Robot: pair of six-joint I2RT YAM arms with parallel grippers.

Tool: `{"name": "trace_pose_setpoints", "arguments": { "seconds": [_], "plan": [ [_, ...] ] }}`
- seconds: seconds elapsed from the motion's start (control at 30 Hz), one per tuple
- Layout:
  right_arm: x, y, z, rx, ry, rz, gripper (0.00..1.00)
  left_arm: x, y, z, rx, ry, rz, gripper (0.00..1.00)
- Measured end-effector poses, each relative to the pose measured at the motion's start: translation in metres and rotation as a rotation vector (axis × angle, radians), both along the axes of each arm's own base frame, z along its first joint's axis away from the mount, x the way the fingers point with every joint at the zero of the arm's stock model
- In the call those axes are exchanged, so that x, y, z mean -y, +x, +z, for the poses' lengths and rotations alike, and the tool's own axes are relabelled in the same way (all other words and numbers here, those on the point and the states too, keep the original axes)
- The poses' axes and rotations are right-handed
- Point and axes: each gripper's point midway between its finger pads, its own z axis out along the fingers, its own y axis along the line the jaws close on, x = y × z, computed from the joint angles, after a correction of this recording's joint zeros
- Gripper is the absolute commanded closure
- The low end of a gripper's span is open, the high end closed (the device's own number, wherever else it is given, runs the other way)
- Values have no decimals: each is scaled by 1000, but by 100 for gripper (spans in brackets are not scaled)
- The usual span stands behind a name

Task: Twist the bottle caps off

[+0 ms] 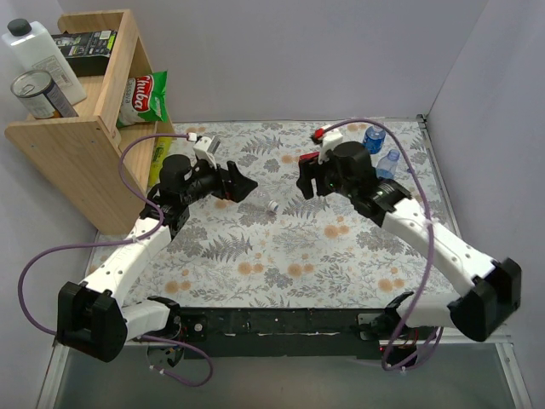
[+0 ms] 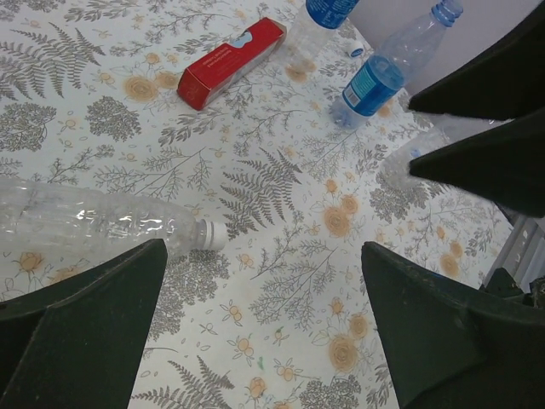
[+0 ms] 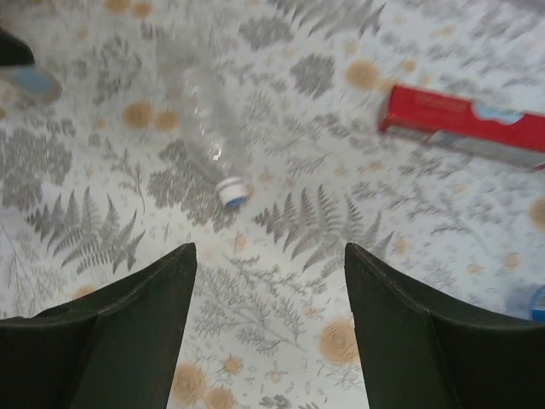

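Note:
A clear label-free bottle [image 2: 85, 217] lies on its side on the floral table, its whitish cap [image 2: 213, 234] screwed on. In the top view the cap [image 1: 272, 206] lies between the two grippers. The right wrist view shows the bottle [image 3: 200, 111] and cap [image 3: 230, 192] ahead of the fingers. Two blue-labelled bottles [image 1: 372, 138] [image 1: 387, 164] stand at the far right; one [image 2: 375, 81] shows open-necked. My left gripper [image 1: 240, 184] [image 2: 262, 256] is open and empty, just left of the lying bottle. My right gripper [image 1: 305, 182] [image 3: 269, 251] is open and empty, right of the cap.
A long red box [image 2: 230, 64] [image 3: 464, 123] lies on the table behind the grippers. A wooden shelf [image 1: 77, 136] at the far left holds a white jug [image 1: 38, 47], a tin can [image 1: 38, 94] and a green snack bag [image 1: 146, 98]. Walls enclose the table.

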Motion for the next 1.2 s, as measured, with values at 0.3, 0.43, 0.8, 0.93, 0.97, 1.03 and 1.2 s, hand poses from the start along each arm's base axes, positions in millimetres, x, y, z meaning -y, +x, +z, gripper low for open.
{"name": "trace_pose_setpoints", "arguments": {
  "seconds": [0.3,0.43,0.8,0.93,0.97,1.03,1.2],
  "plan": [
    [-59,-12,-127,-352,-146,196,28,-16,9,-12,-18,54,82,2],
    [-79,-16,-153,-388,-181,260,29,-18,10,-15,-21,68,97,2],
    [-100,24,-201,-344,-276,285,28,-18,9,-16,-26,73,96,2],
    [-108,36,-213,-323,-305,302,32,-17,8,-17,-27,74,91,2],
    [-109,38,-216,-322,-313,307,33,-17,8,-17,-27,74,91,2],
    [-110,39,-223,-324,-324,315,39,-17,8,-17,-28,75,91,2],
    [-113,42,-240,-338,-347,330,67,-17,8,-17,-28,75,91,2]
  ]
}}
